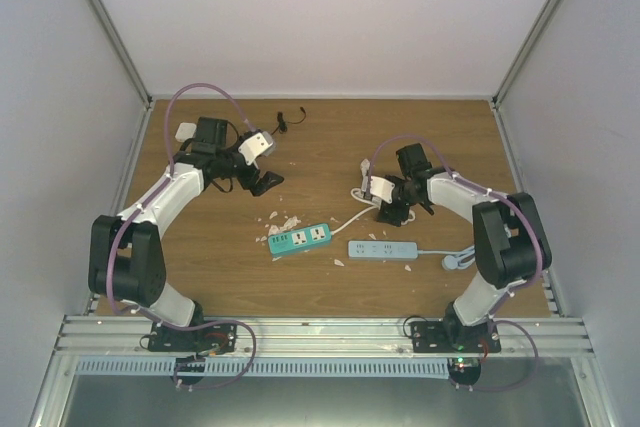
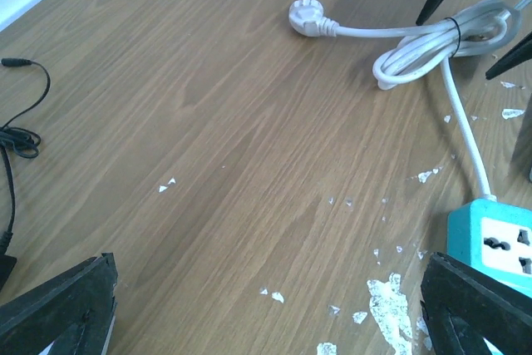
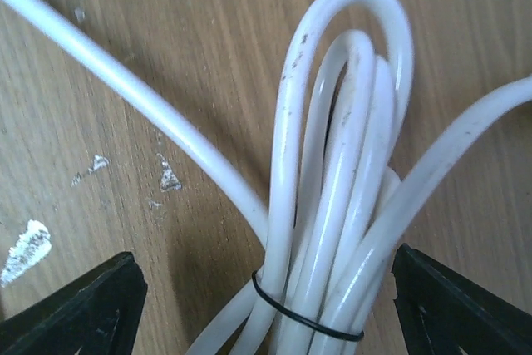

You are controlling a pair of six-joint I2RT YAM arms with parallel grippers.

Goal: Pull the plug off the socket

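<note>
Seemingly done: plug (image 2: pixel 307 16) lies loose at upper centre, unplugged; left gripper (image 2: pixel 266 305) gapes empty, right gripper (image 3: pixel 266 305) gapes astride the coil (image 3: pixel 332 164).

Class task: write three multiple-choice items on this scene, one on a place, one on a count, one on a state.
1. The bundled white cord lies: A between the fingers of the right gripper; B inside a box; C on the floor.
2. Power strips on the table: A one; B two; C three.
3. The left gripper is: A shut on a plug; B open and empty; C shut on a cable.
A, fingers flank it; B, teal strip and blue strip; B, fingers apart, nothing between.
</note>
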